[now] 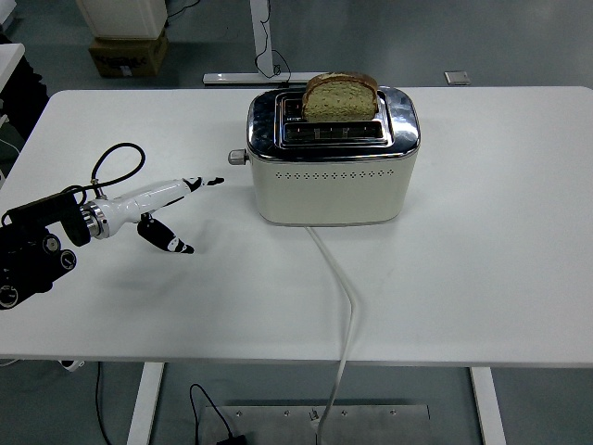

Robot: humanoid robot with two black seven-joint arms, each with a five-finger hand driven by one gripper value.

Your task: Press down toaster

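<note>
The cream toaster point(332, 181) with a chrome top stands at the middle back of the white table point(482, 250). A slice of brown bread point(340, 96) sticks up out of its rear slot. Its lever knob point(237, 157) sits high on the left end. My left hand point(193, 211) lies to the left of the toaster, white fingers stretched toward it and thumb pointing down. The fingertip point(216, 181) is a short gap below and left of the knob, not touching it. The hand holds nothing. My right arm is out of view.
A white power cord point(345, 297) runs from the toaster's front over the table's near edge. A black cable loop point(116, 165) rises from my left wrist. A cardboard box point(128, 51) and a desk foot point(267, 78) stand on the floor behind the table.
</note>
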